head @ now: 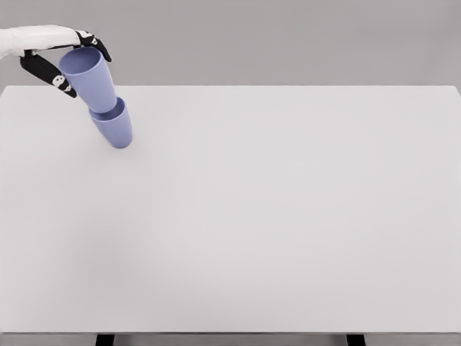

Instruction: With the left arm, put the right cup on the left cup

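Note:
Two blue-violet cups show at the upper left of the head view. The upper cup is held over the mouth of the lower cup, and both lean to the left. The lower cup rests on the white table near its far left edge. My left hand comes in from the left edge at the top. Its dark fingers curl over the upper cup's rim, with the thumb against the near side of the rim. The right arm does not show.
The table's far edge runs just behind the cups, and its front edge lies at the bottom of the view with dark legs below. A plain grey wall stands behind.

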